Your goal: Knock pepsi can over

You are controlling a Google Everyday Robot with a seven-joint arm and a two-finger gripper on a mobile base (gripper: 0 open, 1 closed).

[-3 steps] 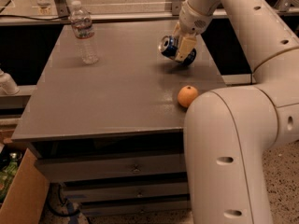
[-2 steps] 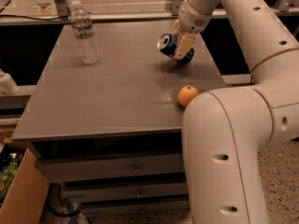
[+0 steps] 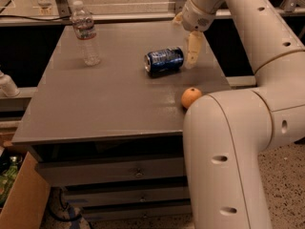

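Note:
The pepsi can (image 3: 164,61), dark blue with a silver rim, lies on its side on the grey table (image 3: 109,104), right of centre, with its top facing left. My gripper (image 3: 186,34) hangs just to the right of the can and slightly above it. It is open and holds nothing. One pale finger (image 3: 193,49) points down next to the can's right end, and the other finger (image 3: 178,18) sits farther back.
A clear water bottle (image 3: 85,32) with a white cap stands upright at the table's back left. An orange (image 3: 190,97) rests near the right front edge, next to my arm's big white link (image 3: 224,166). Drawers sit under the table, and a cardboard box (image 3: 19,199) is at lower left.
The can was held tilted above the table in my gripper. Now it lies on its side on the table, let go, and the gripper has opened.

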